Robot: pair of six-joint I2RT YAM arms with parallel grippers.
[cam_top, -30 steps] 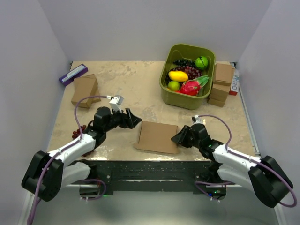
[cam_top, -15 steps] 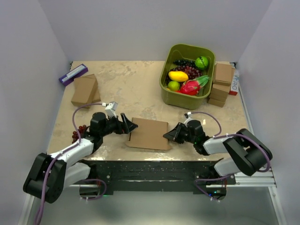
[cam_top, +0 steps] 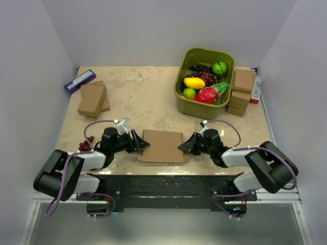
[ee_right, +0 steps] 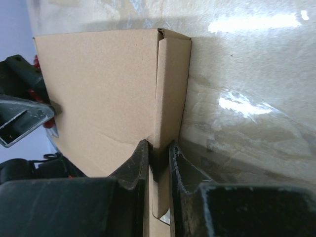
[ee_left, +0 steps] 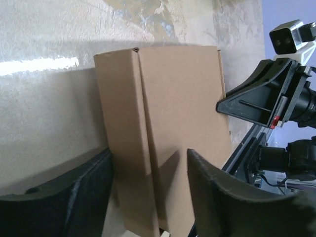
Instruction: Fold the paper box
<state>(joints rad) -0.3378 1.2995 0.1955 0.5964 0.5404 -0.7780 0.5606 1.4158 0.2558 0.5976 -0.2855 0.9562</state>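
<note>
Top cam: paper box flat near the front edge of the table; left wrist cam: left gripper gapes wide around one side, holding nothing; right wrist cam: right gripper pinches the opposite side flap, so lifting probably just drags the box.

top view is bright and even, with soft light from overhead. shadows stay faint, just dim smudges under the arms, and the box is sharp with no glare on it. the table has a mild sheen.

left wrist cam: there's a white glare streak on the table at 10 o'clock. the box is crisp, with a soft shadow across it near 6 o'clock. the left fingers are dark and blurry up close.

right wrist cam: there's hot glare at 1 o'clock and a smaller patch at 3 o'clock, and the table looks glossy and wrinkly there. the right fingers are out of focus and nearly black at 6 o'clock.
</note>
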